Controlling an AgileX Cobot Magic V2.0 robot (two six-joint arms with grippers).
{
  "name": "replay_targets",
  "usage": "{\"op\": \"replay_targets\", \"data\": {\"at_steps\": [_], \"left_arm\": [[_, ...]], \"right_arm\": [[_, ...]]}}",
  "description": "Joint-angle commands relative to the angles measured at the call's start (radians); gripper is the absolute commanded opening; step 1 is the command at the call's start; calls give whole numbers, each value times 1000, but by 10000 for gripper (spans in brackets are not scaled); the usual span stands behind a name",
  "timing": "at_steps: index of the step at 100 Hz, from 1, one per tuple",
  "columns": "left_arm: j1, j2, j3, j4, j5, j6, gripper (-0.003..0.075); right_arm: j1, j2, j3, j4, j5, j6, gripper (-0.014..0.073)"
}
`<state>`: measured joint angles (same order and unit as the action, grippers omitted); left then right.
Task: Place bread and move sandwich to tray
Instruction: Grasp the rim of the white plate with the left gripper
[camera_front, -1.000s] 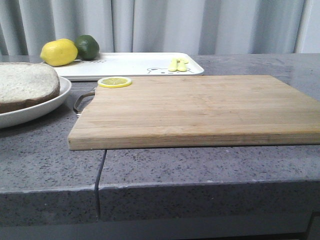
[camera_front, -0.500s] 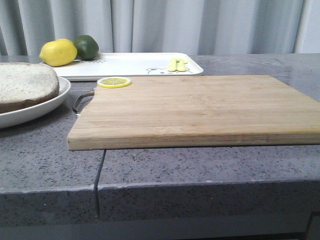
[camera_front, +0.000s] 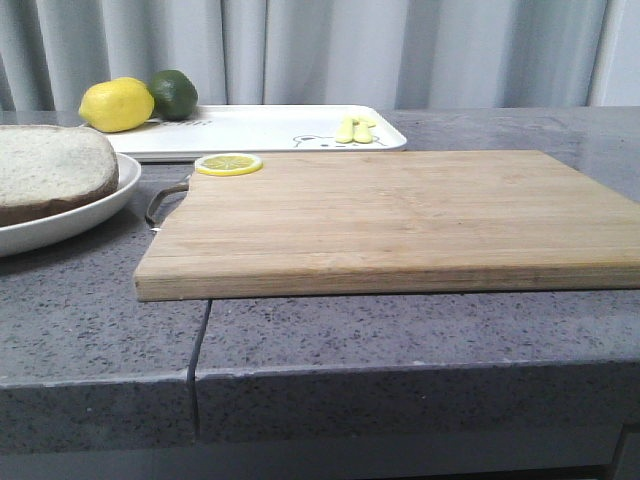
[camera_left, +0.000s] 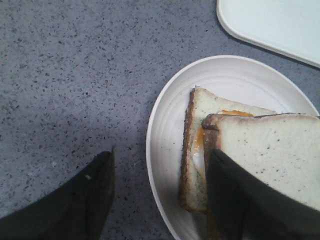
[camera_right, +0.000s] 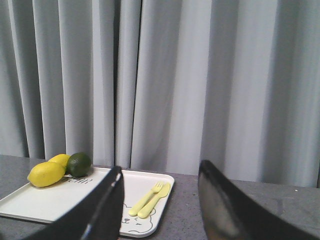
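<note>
Left hand (camera_left: 160, 195) released above plate (camera_left: 170, 115); bread (camera_left: 272, 150) atop sandwich (camera_left: 200, 150) on plate, beside tray (camera_front: 260, 130) on bench (camera_front: 400, 330). Right hand (camera_right: 160, 210) released, raised, facing curtain.

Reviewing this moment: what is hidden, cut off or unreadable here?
- Fried egg: left wrist view, mostly covered by the top bread slice.
- Plate: cut by the front view's left edge; in the left wrist view its near side sits behind the left hand.
- Bear drawing on the tray: too small and flat-angled to read.
- Both hands: absent from the front view.
</note>
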<state>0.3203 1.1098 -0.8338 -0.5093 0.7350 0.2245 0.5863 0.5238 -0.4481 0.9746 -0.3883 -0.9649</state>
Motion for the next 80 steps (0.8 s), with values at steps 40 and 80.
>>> {"op": "replay_targets", "data": {"at_steps": [40, 80], "left_arm": [[2, 109, -33, -25, -69, -7, 388], [-34, 172, -33, -29, -99, 1, 388]], "right_arm": [[-6, -1, -23, -19, -35, -9, 364], [-6, -1, -23, -14, -35, -9, 365]]}}
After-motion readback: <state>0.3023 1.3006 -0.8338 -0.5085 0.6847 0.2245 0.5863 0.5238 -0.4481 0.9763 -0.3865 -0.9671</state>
